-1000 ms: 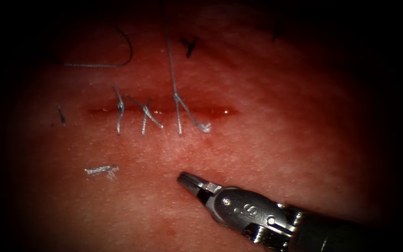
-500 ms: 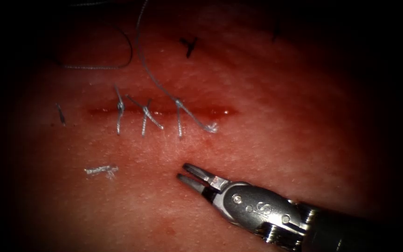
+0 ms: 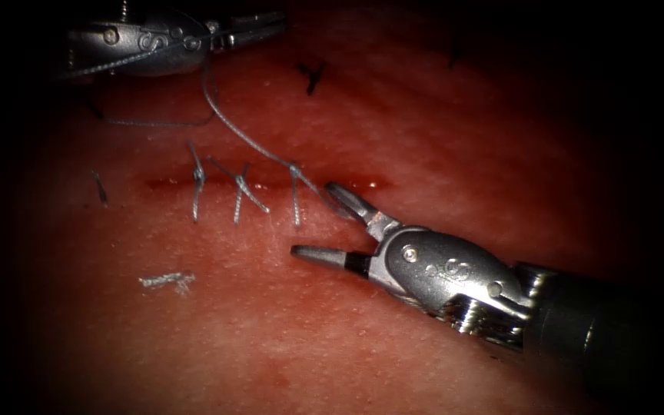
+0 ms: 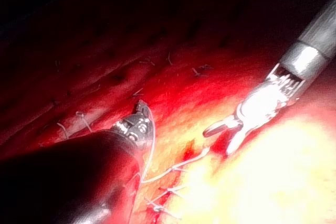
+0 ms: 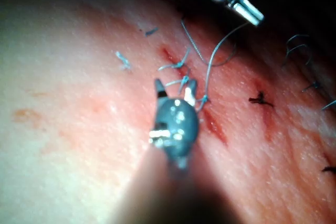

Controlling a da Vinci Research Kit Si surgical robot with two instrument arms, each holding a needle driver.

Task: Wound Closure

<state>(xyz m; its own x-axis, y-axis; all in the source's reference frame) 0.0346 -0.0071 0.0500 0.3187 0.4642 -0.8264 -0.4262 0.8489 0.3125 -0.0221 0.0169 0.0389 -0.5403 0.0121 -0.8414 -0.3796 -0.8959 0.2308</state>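
Observation:
The cut (image 3: 370, 184) runs level across the tissue (image 3: 439, 138) with three stitches (image 3: 240, 188) over it. From the rightmost knot (image 3: 293, 167) the thread (image 3: 247, 142) climbs slanting left to my left tool (image 3: 278, 23), whose jaws are shut on it beyond the cut. In the right wrist view the thread (image 5: 212, 61) leaves that tool's tip (image 5: 254, 17). My right tool (image 3: 313, 220) reaches in from the lower right with jaws open. Its upper jaw lies over the knot's short tail at the cut, and the lower jaw sits nearer on the tissue. It holds nothing. The right tool (image 4: 219, 141) also shows spread in the left wrist view.
A loop of thread (image 3: 155, 123) lies on the tissue beyond the cut at the left. A frayed cut end (image 3: 167, 280) lies on the near side. Dark marks (image 3: 313, 75) dot the tissue, and red fluid lines the cut.
The right tool opened its jaws and moved up from the near tissue to the rightmost stitch's tail. The left tool came in at top left, swinging the thread from upright to slanting left.

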